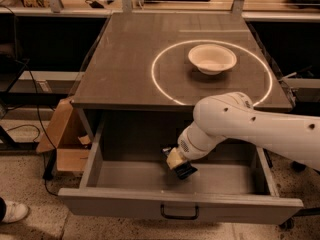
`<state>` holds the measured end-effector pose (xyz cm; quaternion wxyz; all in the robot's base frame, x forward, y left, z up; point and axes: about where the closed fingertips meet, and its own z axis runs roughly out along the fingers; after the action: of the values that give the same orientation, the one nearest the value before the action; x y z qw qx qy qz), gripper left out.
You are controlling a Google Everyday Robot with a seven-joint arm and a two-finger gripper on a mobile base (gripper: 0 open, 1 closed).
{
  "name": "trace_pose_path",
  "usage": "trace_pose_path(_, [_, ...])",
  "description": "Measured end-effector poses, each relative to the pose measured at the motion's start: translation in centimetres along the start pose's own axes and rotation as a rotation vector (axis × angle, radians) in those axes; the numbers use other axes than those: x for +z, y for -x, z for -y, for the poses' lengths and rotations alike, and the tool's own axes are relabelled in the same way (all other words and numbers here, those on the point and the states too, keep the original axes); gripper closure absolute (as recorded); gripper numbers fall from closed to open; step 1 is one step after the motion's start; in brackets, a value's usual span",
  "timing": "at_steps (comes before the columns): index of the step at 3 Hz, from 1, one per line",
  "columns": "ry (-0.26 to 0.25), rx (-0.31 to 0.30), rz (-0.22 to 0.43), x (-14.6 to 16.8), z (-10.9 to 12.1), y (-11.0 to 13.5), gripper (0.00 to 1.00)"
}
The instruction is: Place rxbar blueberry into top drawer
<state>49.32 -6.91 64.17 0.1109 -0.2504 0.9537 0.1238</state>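
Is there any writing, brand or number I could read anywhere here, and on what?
None can be read.
The white bowl and the front of the top drawer are plain.
The claw hangs inside the open drawer; no lettering can be made out at its tip.
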Motion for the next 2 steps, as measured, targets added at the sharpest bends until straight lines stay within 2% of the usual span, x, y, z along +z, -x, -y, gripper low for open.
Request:
trace_pose_path(1, [0.032,0.011,-0.014,2.9,0.4,-0.3,1.0])
trace_pose_path(2, [0.045,0.014,-0.023,4.0,0.5,-0.5,1.0])
